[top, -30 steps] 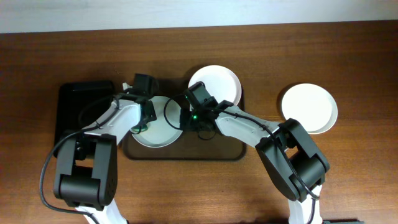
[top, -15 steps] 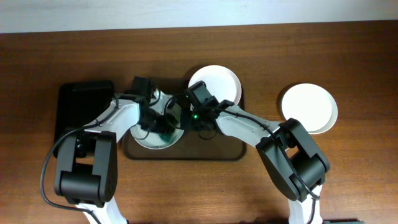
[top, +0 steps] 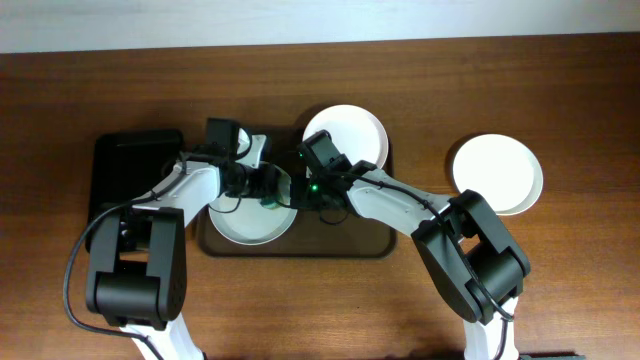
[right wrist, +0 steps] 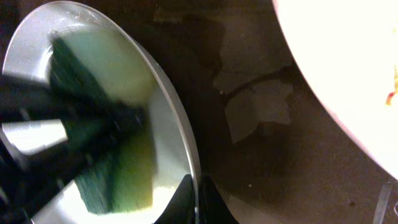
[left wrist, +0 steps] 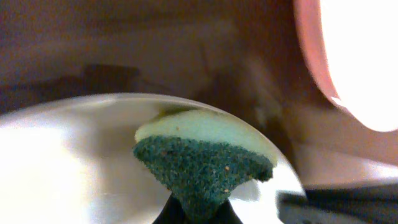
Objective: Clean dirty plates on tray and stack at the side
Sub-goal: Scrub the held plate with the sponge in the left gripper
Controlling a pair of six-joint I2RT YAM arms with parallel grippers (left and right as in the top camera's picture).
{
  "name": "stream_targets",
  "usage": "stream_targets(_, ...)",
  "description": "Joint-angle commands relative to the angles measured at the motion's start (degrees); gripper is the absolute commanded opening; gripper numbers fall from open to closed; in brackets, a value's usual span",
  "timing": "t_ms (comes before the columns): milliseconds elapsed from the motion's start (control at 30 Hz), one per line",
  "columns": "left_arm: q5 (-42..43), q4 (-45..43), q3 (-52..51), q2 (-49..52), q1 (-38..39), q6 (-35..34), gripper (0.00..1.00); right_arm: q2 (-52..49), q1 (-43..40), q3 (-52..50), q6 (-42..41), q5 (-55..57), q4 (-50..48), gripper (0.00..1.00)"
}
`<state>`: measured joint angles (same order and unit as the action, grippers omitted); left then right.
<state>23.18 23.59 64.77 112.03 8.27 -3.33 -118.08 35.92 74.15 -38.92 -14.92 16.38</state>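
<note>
Scrubbing under way: left tool (left wrist: 198,214), clamped on green-yellow sponge (left wrist: 205,163), has swept across white round plate (top: 245,222) toward rim pinched by right tool (right wrist: 198,198).

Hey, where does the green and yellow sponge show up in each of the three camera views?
Overhead: the sponge is a small green patch left of centre, at the right edge of the nearer plate on the tray.
Left wrist: lower centre, green side toward the camera, yellow layer behind.
Right wrist: left half, blurred, lying across the plate.
Shared landmark: that plate's curved rim, right beside the sponge.
</note>
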Motion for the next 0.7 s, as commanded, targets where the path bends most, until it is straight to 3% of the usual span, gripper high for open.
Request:
stream_targets(0,-21.42,1.09,-3.56,5.18,-0.57,-6.29,0.0,-0.7,-0.42,-0.15,0.35,1.57,0.72,0.04)
stream_targets(133,-29.59,8.24,-3.56,5.18,-0.57,-14.14,0.01,-0.7,-0.42,-0.15,0.35,1.57,0.74,0.04)
stream_targets(367,-28.63,24.96,-3.56,5.18,-0.57,-14.14,0.01,-0.7,-0.42,-0.15,0.35,1.55,0.72,0.04)
stream_targets(533,-5.46,18.93,-3.56,5.18,-0.57,4.57,0.01,-0.7,-0.42,-0.15,0.35,1.55,0.72,0.04)
stream_targets(667,-1.51,11.23,-3.56,5.18,-0.59,6.14,0.01,-0.7,-0.42,-0.15,0.35,1.55,0.74,0.04)
